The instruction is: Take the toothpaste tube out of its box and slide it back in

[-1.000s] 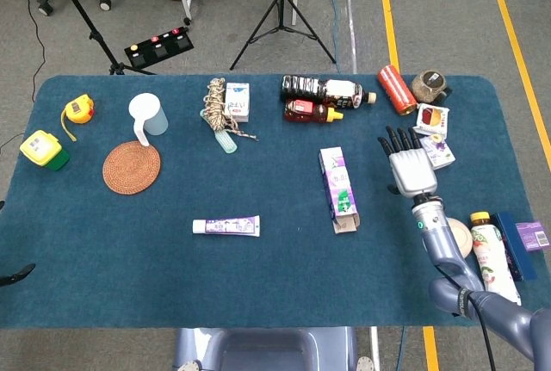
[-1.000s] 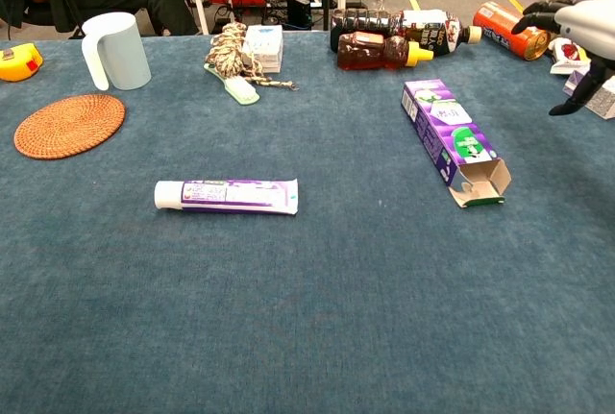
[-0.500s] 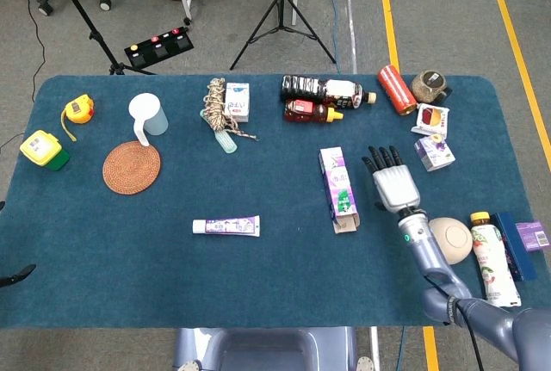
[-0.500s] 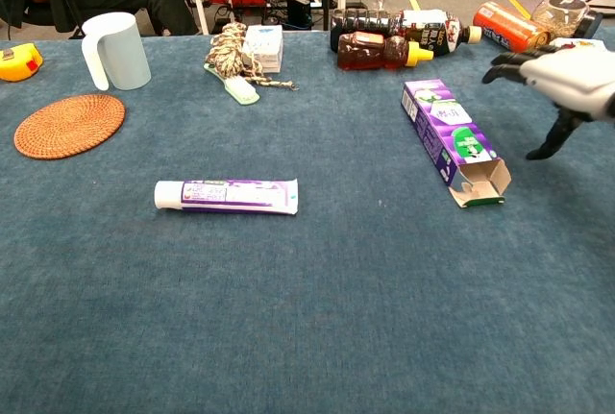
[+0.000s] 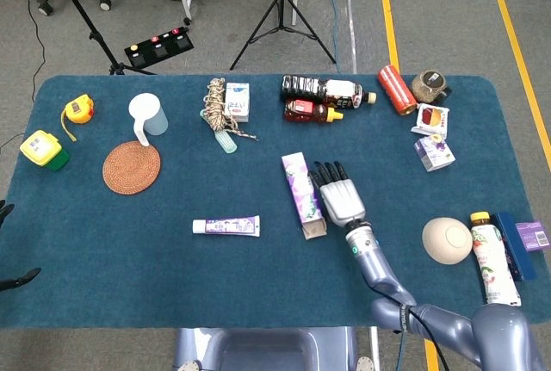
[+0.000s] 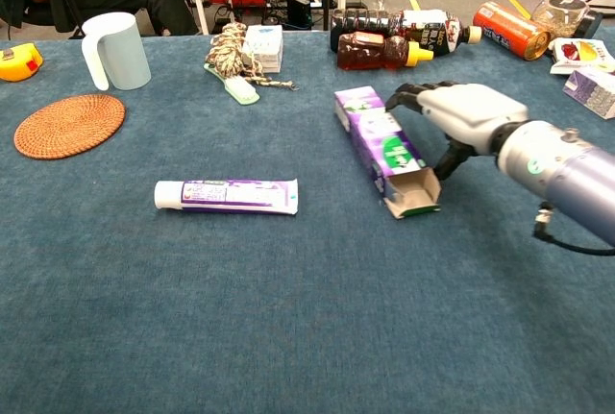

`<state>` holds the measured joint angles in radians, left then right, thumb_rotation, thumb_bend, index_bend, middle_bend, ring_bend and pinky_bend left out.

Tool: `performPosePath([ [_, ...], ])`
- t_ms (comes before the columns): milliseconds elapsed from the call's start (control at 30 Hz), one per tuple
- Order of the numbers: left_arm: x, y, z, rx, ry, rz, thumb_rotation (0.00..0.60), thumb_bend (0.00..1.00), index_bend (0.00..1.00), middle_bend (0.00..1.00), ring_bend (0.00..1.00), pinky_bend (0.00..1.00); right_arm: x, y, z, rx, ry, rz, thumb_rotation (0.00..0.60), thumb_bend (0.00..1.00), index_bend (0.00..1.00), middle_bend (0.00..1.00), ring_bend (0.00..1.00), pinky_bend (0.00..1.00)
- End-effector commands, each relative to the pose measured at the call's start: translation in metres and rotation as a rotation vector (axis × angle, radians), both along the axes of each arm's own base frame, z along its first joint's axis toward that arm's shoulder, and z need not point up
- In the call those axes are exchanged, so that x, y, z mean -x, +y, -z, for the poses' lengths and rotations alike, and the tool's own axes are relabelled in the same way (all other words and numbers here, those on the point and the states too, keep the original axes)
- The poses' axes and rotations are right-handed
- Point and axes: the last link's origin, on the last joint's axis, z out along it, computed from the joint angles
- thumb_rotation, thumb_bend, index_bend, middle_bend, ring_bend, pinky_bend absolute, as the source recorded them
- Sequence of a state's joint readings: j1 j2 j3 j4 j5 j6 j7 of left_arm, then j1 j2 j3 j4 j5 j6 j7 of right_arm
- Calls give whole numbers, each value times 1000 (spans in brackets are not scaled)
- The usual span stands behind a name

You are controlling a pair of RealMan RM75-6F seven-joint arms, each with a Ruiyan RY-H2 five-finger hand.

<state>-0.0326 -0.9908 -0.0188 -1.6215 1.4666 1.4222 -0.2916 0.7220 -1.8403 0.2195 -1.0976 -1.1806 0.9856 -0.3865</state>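
The white-and-purple toothpaste tube [image 5: 225,226] is seen lying flat on the blue cloth-covered table [image 5: 129,276], left of the purple cardboard box [image 5: 303,194], whose open flap faces the near edge. The right hand [image 5: 341,196] is pressed against the box's right side, fingers spread, nothing gripped. Reinsertion is judged pending; the tube must be fetched. Bare cloth is left between them.

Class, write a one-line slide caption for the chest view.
Robot hand beside the open toothpaste box, with the toothpaste tube lying apart on the blue table.
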Motion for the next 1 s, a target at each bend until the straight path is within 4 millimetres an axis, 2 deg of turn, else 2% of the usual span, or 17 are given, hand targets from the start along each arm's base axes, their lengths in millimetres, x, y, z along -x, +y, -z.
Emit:
performPosePath([
  [33, 0, 0, 0, 0, 0, 2, 600, 26, 0, 0, 0, 82, -20, 3, 8, 0, -27, -15, 600, 0, 118, 33, 27, 9],
  [233, 1, -1, -1, 4, -2, 3, 600, 26, 0, 0, 0, 82, -43, 3, 6, 40, -44, -49, 600, 0, 118, 33, 26, 9],
  [433, 1, -1, -1, 4, -5, 1, 600, 27, 0, 0, 0, 82, -64, -10, -13, 117, -34, -106, 600, 0, 118, 34, 28, 9],
  [633, 1, 0, 0, 9, -3, -2, 600, 27, 0, 0, 0, 82, -88, -22, -20, 160, -22, -138, 600, 0, 118, 35, 30, 9],
  [867, 2, 2, 0, 6, -5, -7, 600, 27, 0, 0, 0, 82, -116, -41, -6, 162, -32, -97, 600, 0, 118, 38, 31, 9],
  [1000, 3, 4, 1, 7, -3, -14, 600, 27, 0, 0, 0, 82, -125, -47, 6, 152, -43, -67, 600, 0, 118, 39, 31, 9],
])
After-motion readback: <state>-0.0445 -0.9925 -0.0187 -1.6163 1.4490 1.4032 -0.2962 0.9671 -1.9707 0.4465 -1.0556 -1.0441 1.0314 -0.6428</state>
